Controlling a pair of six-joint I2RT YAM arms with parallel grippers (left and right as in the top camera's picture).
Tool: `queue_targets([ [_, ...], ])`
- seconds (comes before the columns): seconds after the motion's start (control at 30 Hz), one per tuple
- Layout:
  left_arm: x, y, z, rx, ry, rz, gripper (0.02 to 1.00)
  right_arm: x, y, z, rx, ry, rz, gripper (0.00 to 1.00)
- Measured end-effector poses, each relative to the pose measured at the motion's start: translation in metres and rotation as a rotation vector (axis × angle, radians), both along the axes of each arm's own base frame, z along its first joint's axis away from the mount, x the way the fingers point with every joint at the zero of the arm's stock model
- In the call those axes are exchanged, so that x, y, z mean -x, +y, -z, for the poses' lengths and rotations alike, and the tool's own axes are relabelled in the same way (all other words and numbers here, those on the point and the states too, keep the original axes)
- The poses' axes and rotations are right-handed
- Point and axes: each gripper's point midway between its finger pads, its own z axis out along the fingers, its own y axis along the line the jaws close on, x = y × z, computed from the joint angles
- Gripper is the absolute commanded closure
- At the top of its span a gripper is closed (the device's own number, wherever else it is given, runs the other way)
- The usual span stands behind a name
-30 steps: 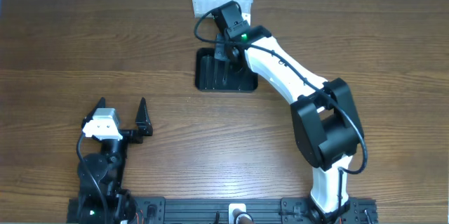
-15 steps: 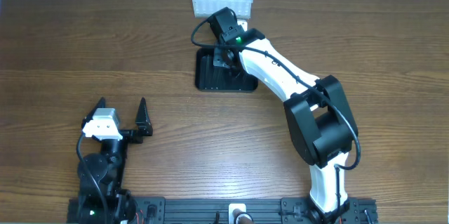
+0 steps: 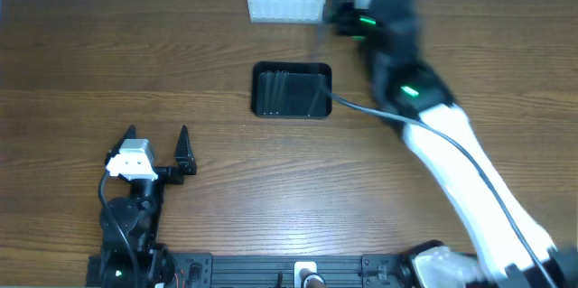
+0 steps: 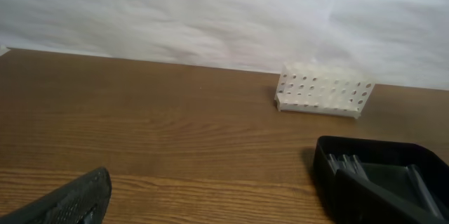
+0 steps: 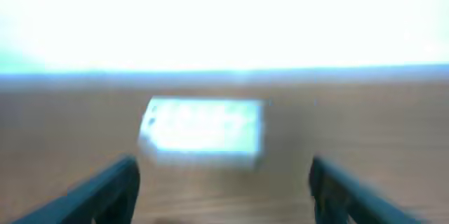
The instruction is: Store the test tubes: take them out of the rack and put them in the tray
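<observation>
The white test tube rack (image 3: 286, 1) stands at the far side of the table. The black tray (image 3: 321, 76) lies just in front of it, with several clear tubes (image 3: 278, 91) lying inside. My right gripper (image 5: 221, 185) is lifted beside the rack's right end, open and empty. It faces the rack (image 5: 203, 129) from a short way off. My left gripper (image 3: 156, 134) rests open near the table's front left, far from both. The left wrist view shows both of its fingers (image 4: 74, 199), the rack (image 4: 323, 90) and the tray (image 4: 351, 155).
The right arm (image 3: 433, 116) stretches from the front right corner up past the tray's right side. Bare wooden tabletop (image 3: 135, 44) lies to the left of the rack and tray. A white backdrop (image 4: 175, 13) rises behind the table.
My right gripper has left the tray and swung up and to the right, beside the rack's right end. The left arm has not moved.
</observation>
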Motion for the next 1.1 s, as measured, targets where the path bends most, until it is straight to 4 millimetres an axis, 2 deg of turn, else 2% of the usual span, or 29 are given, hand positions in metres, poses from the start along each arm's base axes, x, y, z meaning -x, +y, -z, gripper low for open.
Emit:
queue_targets([
  [0.03, 0.0, 0.0, 0.0, 0.0, 0.0, 0.0, 0.018, 0.009, -0.026, -0.005, 0.01, -0.033, 0.049, 0.073],
  [0.07, 0.0, 0.0, 0.0, 0.0, 0.0, 0.0, 0.018, 0.017, -0.044, -0.003, 0.019, -0.034, 0.085, 0.007],
  [0.13, 0.0, 0.0, 0.0, 0.0, 0.0, 0.0, 0.018, 0.035, -0.075, 0.014, 0.065, -0.012, 0.142, 0.009],
  [0.2, 0.0, 0.0, 0.0, 0.0, 0.0, 0.0, 0.018, 0.055, -0.09, 0.04, 0.114, 0.028, 0.16, 0.009],
  [0.3, 0.0, 0.0, 0.0, 0.0, 0.0, 0.0, 0.018, 0.083, -0.096, 0.069, 0.169, 0.057, 0.15, 0.009],
  [0.47, 0.0, 0.0, 0.0, 0.0, 0.0, 0.0, 0.018, 0.127, -0.103, 0.074, 0.182, -0.036, 0.151, 0.007],
  [0.6, 0.0, 0.0, 0.0, 0.0, 0.0, 0.0, 0.018, 0.151, -0.106, 0.082, 0.18, -0.087, 0.155, 0.009],
  [0.83, 0.0, 0.0, 0.0, 0.0, 0.0, 0.0, 0.018, 0.171, -0.11, 0.123, 0.164, -0.087, 0.157, 0.007],
  [1.1, 0.0, 0.0, 0.0, 0.0, 0.0, 0.0, 0.018, 0.185, -0.117, 0.147, 0.15, -0.134, 0.18, 0.007],
])
